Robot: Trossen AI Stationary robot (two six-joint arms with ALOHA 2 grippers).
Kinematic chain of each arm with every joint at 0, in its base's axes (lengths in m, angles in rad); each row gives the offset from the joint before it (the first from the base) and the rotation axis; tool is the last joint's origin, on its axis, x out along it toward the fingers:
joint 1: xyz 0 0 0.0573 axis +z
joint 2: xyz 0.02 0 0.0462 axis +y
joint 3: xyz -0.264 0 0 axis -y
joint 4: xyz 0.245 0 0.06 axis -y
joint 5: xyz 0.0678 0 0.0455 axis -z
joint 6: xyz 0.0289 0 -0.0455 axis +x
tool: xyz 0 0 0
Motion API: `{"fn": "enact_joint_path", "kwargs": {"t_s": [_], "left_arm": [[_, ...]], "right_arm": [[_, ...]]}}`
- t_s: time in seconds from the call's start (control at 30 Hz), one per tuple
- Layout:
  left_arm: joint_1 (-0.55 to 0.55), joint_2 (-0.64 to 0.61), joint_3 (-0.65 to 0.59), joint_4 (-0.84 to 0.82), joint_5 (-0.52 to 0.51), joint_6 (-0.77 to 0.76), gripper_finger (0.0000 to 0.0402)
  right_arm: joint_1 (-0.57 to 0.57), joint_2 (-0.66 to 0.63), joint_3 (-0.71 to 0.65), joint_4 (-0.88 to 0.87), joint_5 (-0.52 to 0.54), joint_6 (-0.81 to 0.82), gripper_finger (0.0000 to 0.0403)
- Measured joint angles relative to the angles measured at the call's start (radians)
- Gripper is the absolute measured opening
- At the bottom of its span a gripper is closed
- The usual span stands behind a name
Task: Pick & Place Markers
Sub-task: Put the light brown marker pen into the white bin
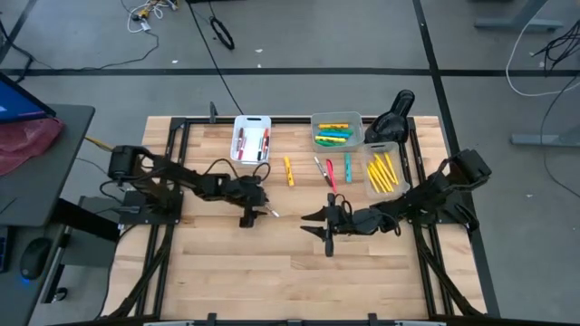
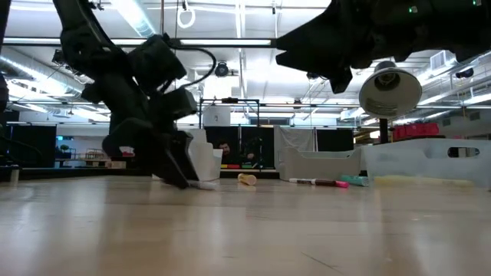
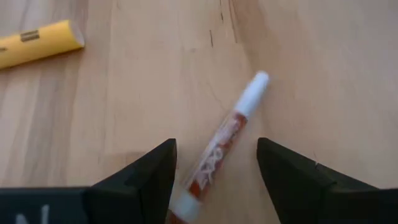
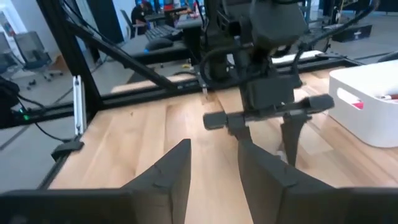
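**Marker framed between the left claw's spread fingers**

Marker (image 3: pixel 221 149) down on the surface (image 1: pixel 227 263), a slim white barrel with red print and a rounded white cap, lying at a slant on pale wood planks. Left claw (image 1: pixel 257 214) is right over it, dark wedge-shaped fingers (image 3: pixel 140 180) set wide, one on each side of the barrel, neither touching it. In the low view the claw (image 2: pixel 180 175) reaches down to the wood with the white pen (image 2: pixel 204 185) at its tip. A stubby yellow marker (image 3: pixel 37 43) lies well apart from it.

Right claw (image 1: pixel 327 226) hangs above bare wood near the middle, its two flat dark fingers (image 4: pixel 168 174) apart with a narrow gap, gripping nothing.

Farther back, loose pens lie between the bins: a yellow one (image 1: pixel 288 171), a thin red-and-white one (image 1: pixel 319 166), a red one (image 1: pixel 330 176), a teal one (image 1: pixel 347 169). The white bin (image 1: pixel 252 119) holds red and dark pens; the grey bin (image 1: pixel 337 116) has yellow and green highlighters; the clear bin (image 1: pixel 381 147) is packed with yellow ones.
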Motion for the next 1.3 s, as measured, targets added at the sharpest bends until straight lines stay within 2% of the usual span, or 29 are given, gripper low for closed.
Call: {"fn": "enact_joint_path", "kwargs": {"t_s": [0.1, 0.2, 0.3, 0.47, 0.67, 0.83, 1.0, 1.1, 1.2, 1.3], "left_arm": [[0.001, 0.042, 0.003, 0.025, 0.013, 0.008, 0.0221], [0.0, 0.07, 0.005, 0.04, 0.036, 0.001, 0.0191], [0.0, 0.075, 0.005, 0.038, 0.073, -0.018, 0.0139], [-0.002, 0.077, 0.005, 0.033, 0.113, -0.057, 0.0031], [-0.027, 0.045, 0.008, 0.044, 0.114, -0.156, 0.0031], [-0.027, -0.073, 0.038, -0.006, 0.126, -0.199, 0.0031], [0.03, -0.22, 0.101, -0.146, -0.028, -0.217, 0.0033], [0.089, -0.299, 0.191, -0.281, -0.144, -0.235, 0.0033], [0.17, -0.311, 0.298, -0.441, -0.249, -0.252, 0.0032], [0.265, -0.297, 0.394, -0.515, -0.259, -0.258, 0.0033]], "right_arm": [[0.0, 0.0, 0.0, 0.011, 0.0, 0.0, 0.0132], [0.0, 0.0, 0.0, 0.008, 0.0, 0.0, 0.0132], [0.0, 0.0, 0.0, 0.009, 0.0, 0.0, 0.0132], [0.0, 0.0, 0.0, 0.012, 0.0, 0.0, 0.0132], [0.0, 0.0, 0.0, 0.013, 0.0, 0.0, 0.0132], [0.0, 0.0, 0.0, 0.021, 0.0, 0.001, 0.0132], [0.0, 0.0, 0.0, 0.032, 0.001, 0.0, 0.0132], [-0.001, 0.0, 0.0, 0.033, 0.001, 0.0, 0.0132], [-0.001, 0.0, 0.0, 0.035, 0.001, 0.0, 0.0132], [-0.003, 0.0, 0.0, 0.037, 0.001, 0.0, 0.0132]]}}
